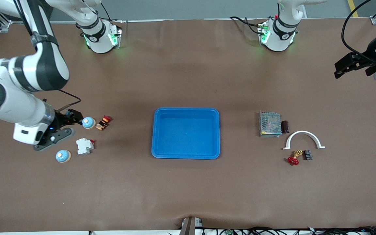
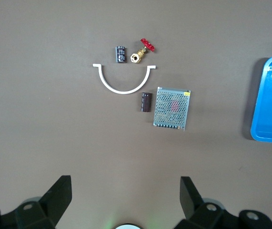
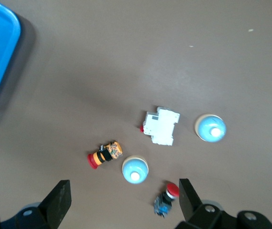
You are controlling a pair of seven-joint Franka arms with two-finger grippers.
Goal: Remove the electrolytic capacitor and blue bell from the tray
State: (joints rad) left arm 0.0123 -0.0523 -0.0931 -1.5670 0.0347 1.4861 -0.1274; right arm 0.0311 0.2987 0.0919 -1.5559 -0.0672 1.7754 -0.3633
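The dark cylindrical capacitor (image 1: 285,126) lies against a metal mesh power supply (image 1: 270,124) toward the left arm's end of the table; it also shows in the left wrist view (image 2: 146,102). Two blue domed bells lie toward the right arm's end, one (image 1: 88,122) farther from the front camera than the other (image 1: 63,156); in the right wrist view the first bell (image 3: 135,169) sits just ahead of the fingers and the second bell (image 3: 210,128) farther off. My right gripper (image 1: 72,117) (image 3: 125,202) is open and empty, high above the table. My left gripper (image 1: 352,67) (image 2: 125,198) is open and empty, high above the table's end.
An empty blue tray (image 1: 186,133) sits mid-table. A white breaker (image 1: 84,145) and an orange-and-red push button (image 1: 103,122) lie by the bells; a red-capped switch (image 3: 166,200) lies under my right gripper. A white arc (image 1: 303,138), red-handled valve (image 1: 294,159) and black block (image 1: 307,154) lie near the capacitor.
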